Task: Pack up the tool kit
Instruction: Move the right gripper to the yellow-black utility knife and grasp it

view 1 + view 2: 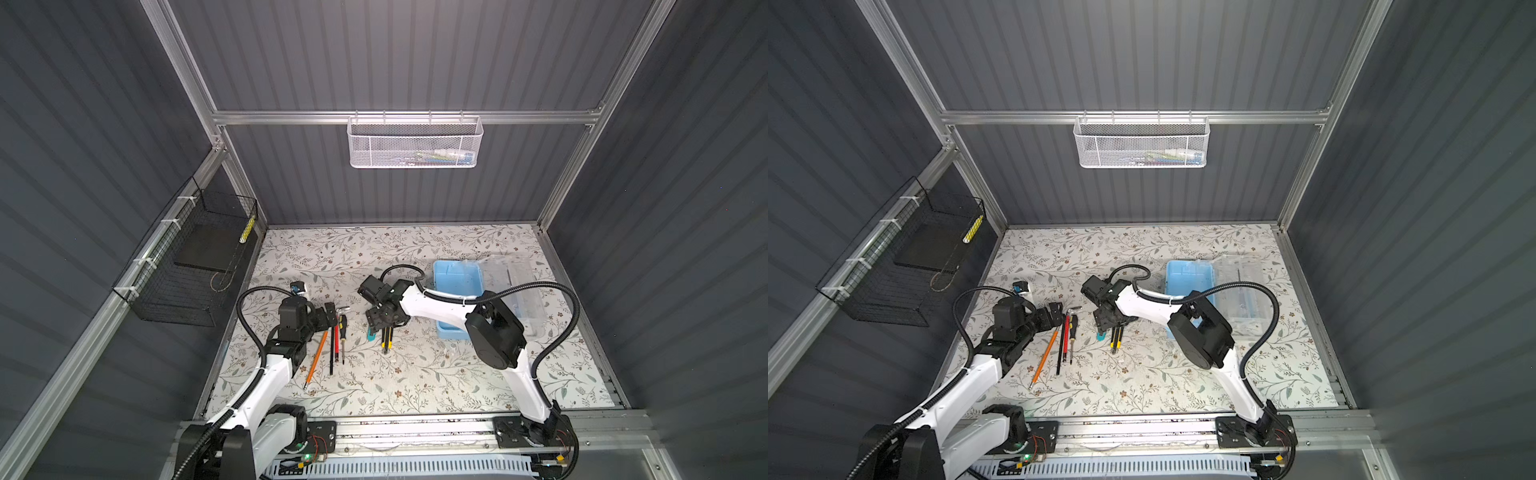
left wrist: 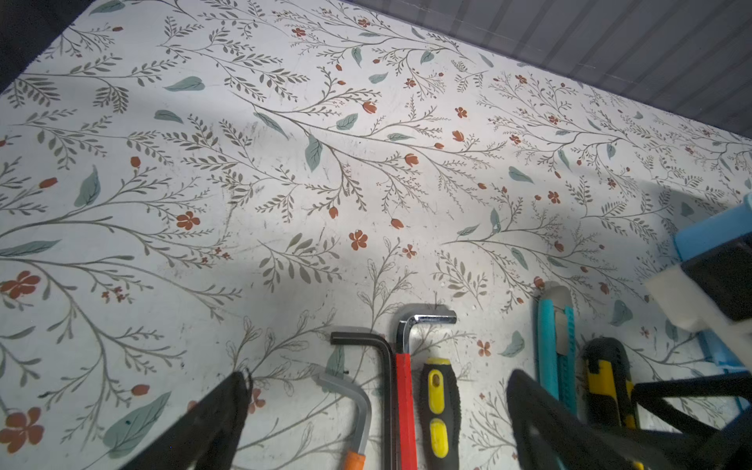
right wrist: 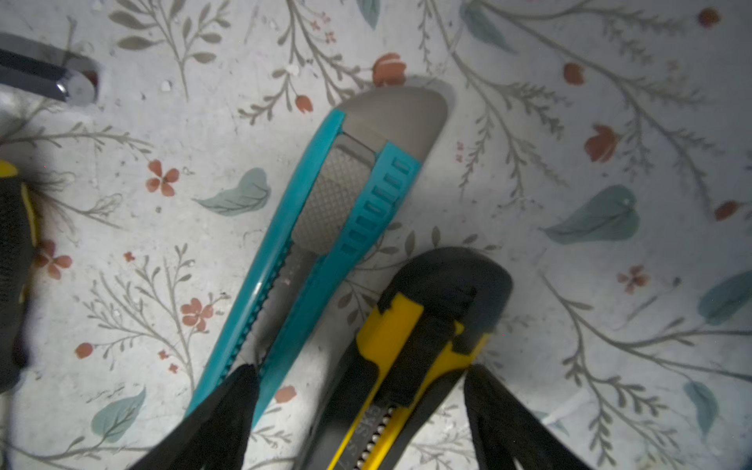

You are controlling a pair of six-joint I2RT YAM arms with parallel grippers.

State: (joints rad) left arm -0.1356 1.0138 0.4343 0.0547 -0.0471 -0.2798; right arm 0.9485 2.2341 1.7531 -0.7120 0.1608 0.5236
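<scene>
The tool kit's light-blue box stands open at the right, its clear lid folded out beside it. Slim tools lie in a row mid-table. My left gripper is open just above a black hex key, a red-sleeved hex key and a yellow-black screwdriver. My right gripper is open and low, its fingers on either side of a yellow-black utility knife without touching it. One finger overlaps a teal utility knife. An orange-sleeved hex key lies left of the other hex keys.
A white mesh basket hangs on the back wall. On the left wall is a black wire basket. The right forearm crosses in front of the box. Grey panels wall in the floral tabletop.
</scene>
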